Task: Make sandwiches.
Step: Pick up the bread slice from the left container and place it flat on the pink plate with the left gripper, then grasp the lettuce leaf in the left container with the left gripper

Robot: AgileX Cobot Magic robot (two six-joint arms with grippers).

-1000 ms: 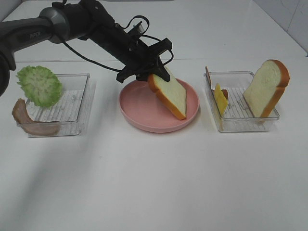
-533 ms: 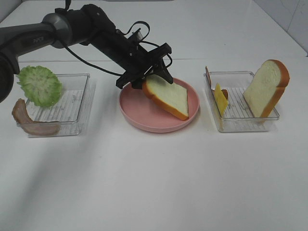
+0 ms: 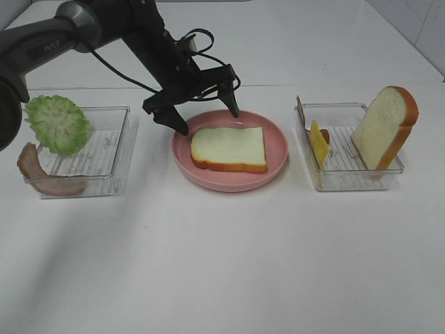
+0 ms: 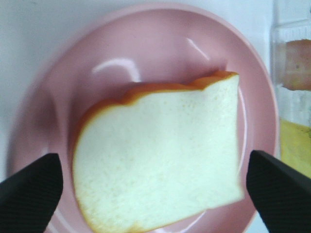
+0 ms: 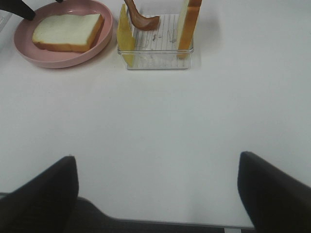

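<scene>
A white bread slice (image 3: 229, 148) with orange-brown crust lies flat on the round pink plate (image 3: 278, 163). It also shows in the left wrist view (image 4: 160, 155) and the right wrist view (image 5: 67, 31). My left gripper (image 3: 201, 111) hovers open just above the plate's far side, holding nothing. A second bread slice (image 3: 386, 126) leans upright in the right clear tray (image 3: 341, 177), with a yellow cheese slice (image 3: 319, 143) and a bacon strip (image 5: 142, 17). Green lettuce (image 3: 57, 123) and a bacon strip (image 3: 42, 174) sit at the left tray. My right gripper (image 5: 155, 194) is open over bare table, far from the food.
The left clear tray (image 3: 104, 156) stands left of the plate. The left arm and its cables (image 3: 104, 31) reach in from the back left. White table (image 3: 229, 264) spreads in front of the plate and trays.
My left gripper opened and let go of the bread slice. The slice dropped from tilted to flat on the pink plate. The gripper stayed at about the same height and shifted left.
</scene>
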